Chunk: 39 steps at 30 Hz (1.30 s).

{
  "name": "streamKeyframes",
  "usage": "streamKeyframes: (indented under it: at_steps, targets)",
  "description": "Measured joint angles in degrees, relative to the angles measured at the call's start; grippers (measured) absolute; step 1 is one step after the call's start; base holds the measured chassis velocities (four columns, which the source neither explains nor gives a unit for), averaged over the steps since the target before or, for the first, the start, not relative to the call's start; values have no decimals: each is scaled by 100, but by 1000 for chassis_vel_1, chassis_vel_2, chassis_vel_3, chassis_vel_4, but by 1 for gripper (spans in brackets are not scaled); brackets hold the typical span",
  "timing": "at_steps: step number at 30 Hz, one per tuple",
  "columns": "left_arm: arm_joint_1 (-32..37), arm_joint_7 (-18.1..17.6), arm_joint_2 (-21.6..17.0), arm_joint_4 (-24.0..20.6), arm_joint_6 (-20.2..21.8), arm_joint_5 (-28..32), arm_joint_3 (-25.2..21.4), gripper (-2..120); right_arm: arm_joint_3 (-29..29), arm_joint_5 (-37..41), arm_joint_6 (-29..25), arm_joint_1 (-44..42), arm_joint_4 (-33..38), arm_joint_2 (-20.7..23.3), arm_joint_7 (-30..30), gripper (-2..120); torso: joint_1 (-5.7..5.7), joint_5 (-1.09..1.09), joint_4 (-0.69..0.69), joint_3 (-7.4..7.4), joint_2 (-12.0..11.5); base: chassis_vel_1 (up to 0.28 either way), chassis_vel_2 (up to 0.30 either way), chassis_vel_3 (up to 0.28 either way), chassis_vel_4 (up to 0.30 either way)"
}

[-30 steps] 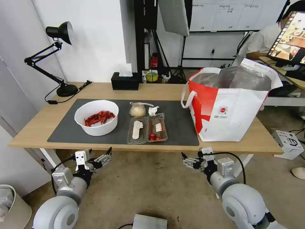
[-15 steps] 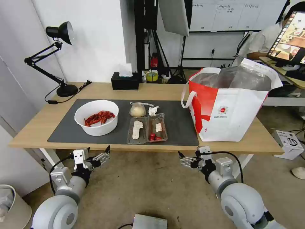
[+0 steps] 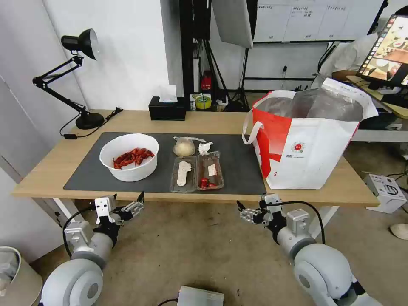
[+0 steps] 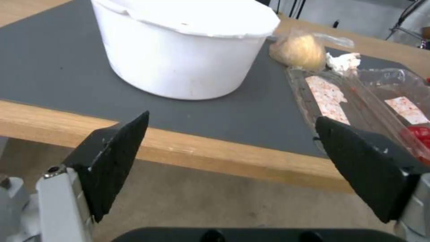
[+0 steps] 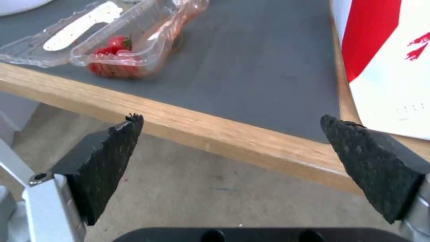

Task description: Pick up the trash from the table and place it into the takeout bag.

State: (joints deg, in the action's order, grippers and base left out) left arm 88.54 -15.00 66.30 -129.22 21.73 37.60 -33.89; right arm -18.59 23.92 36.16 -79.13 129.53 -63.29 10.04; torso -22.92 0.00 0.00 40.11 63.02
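On the dark mat (image 3: 242, 165) of the table (image 3: 204, 121) the trash lies in a group. It is a white bowl (image 3: 129, 157) of red shells, a clear open food box (image 3: 197, 172), a knotted bag (image 3: 184, 147) and a crumpled tissue (image 3: 205, 148). The takeout bag (image 3: 308, 142) stands open at the table's right end. My left gripper (image 3: 129, 203) hangs open below the front edge, facing the bowl (image 4: 183, 47). My right gripper (image 3: 246, 211) is open too, below the edge, between the food box (image 5: 116, 37) and the takeout bag (image 5: 389, 60).
A black desk lamp (image 3: 80, 76) stands at the back left and a black tissue box (image 3: 167, 108) at the back centre. On the floor are a pale bin (image 3: 17, 272) at the left, a white box (image 3: 386, 191) at the right and a grey device (image 3: 199, 296) near me.
Both grippers have drifted slightly up and to the left, staying below the table's front edge and open. Nothing on the table has moved.
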Motion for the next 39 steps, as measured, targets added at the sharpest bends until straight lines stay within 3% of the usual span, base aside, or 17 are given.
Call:
streamKeyframes:
  at_steps: [22, 32, 33, 36, 39]
  targets:
    - [-161, -162, -81, -25, 6, 1385, 268, 100, 106, -36, -12, -6, -60, -49, -22, 100, 0, 0, 0, 0, 0, 0, 0, 0, 0]
    - [-472, -831, -95, -277, 139, 3593, 564, 100, 134, -75, -16, -49, -102, -100, -22, 100, 0, 0, 0, 0, 0, 0, 0, 0, 0]
    - [-472, -831, -95, -277, 139, 3593, 564, 100, 134, -75, -16, -49, -102, -100, -22, 100, 0, 0, 0, 0, 0, 0, 0, 0, 0]
    - [-707, -1120, -50, -328, 147, 4435, 689, 100, 126, -82, -17, -71, -103, -100, -21, 100, 0, 1, 0, 0, 0, 0, 0, 0, 0]
    - [-783, -1210, -25, -334, 148, 4673, 730, 100, 114, -82, -17, -83, -103, -93, -21, 100, 0, 0, 0, 0, 0, 0, 0, 0, 0]
